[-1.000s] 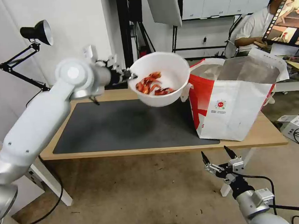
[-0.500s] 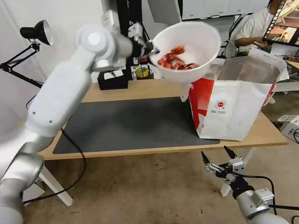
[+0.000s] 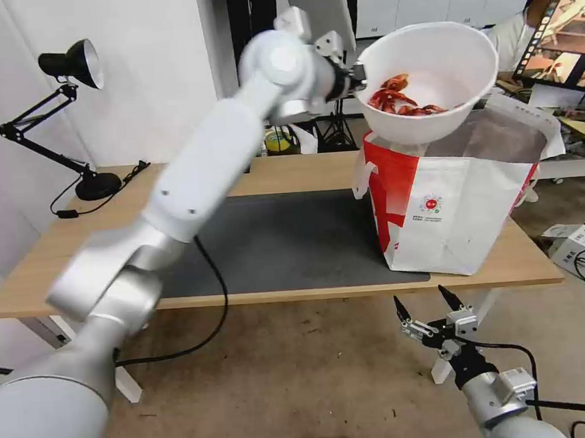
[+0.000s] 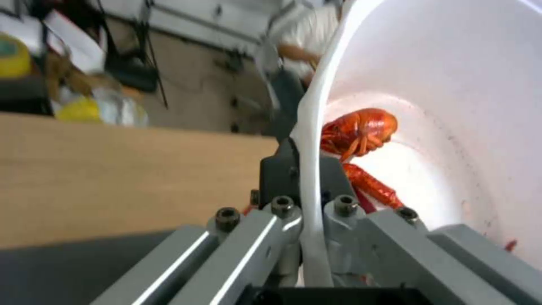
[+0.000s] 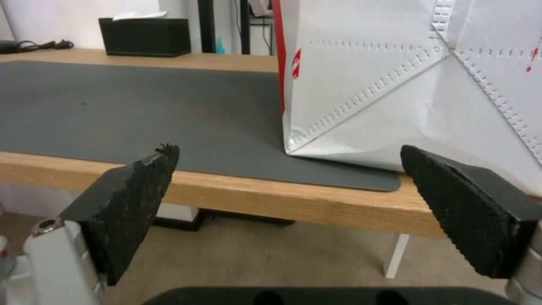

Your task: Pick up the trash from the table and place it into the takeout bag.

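1. Your left gripper (image 3: 358, 81) is clamped on the rim of the white bowl (image 3: 430, 79), one finger inside the wall and one outside, as the left wrist view shows (image 4: 308, 199). It holds the bowl in the air, over the near-left corner of the takeout bag's (image 3: 451, 201) open mouth, close above that edge.
2. The bowl looks light and thin-walled, and a pinch at one point of the rim probably lets it flex and sag away from the grip, so tilt it slowly. The red scraps (image 3: 401, 99) lie loose in the bottom, look like crayfish shells, and may slide all at once; the walls look greasy.
3. The bag is soft, with a foil lining, and it stands on the right end of the table (image 3: 62, 262), partly on the dark mat (image 3: 288, 246). Its walls could buckle if the bowl presses on them.
4. Your right gripper (image 3: 424, 306) is parked just above table-top height in front of the table edge and the bag, its jaws spread wide and holding nothing.
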Controlling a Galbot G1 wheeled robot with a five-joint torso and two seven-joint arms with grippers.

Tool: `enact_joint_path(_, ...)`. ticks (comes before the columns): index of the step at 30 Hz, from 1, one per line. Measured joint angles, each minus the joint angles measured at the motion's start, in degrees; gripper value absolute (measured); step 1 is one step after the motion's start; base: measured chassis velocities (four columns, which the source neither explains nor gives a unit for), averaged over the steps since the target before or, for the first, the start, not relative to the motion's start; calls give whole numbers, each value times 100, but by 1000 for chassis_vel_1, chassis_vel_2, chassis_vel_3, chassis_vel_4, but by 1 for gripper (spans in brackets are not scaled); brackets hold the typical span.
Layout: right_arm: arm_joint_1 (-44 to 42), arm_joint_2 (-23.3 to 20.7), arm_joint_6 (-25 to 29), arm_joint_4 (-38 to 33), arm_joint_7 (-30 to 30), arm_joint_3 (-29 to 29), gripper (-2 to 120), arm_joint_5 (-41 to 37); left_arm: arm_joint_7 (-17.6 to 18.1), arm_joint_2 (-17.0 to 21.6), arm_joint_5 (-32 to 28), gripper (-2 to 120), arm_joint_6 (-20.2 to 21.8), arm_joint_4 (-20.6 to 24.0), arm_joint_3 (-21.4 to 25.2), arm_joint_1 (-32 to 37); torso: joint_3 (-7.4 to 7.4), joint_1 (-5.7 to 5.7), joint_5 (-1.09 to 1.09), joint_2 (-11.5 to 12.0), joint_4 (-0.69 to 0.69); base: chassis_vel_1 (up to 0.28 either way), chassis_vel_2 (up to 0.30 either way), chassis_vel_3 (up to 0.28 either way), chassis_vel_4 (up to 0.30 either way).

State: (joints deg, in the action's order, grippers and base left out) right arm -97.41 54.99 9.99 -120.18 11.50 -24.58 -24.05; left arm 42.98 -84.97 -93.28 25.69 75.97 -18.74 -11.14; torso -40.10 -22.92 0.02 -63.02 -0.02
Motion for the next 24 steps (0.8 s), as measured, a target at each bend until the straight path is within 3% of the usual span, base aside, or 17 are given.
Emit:
enact_joint_path(4,0,0,0,0,0,0,100,0,48,-110,644,0,-465,26,-342,132,0,0,-1,0,1,0,0,0,0)
enact_joint_path(8,0,0,0,0,0,0,100,0,57,-114,1222,0,-648,57,-643,233,0,0,-1,0,2,0,0,0,0)
enact_joint_path(14,0,0,0,0,0,0,100,0,83,-79,1623,0,-681,153,-923,296,0,0,-1,0,2,0,0,0,0)
enact_joint_path(24,0,0,0,0,0,0,100,0,242,-195,1835,0,-759,83,-983,310,0,0,-2,0,2,0,0,0,0)
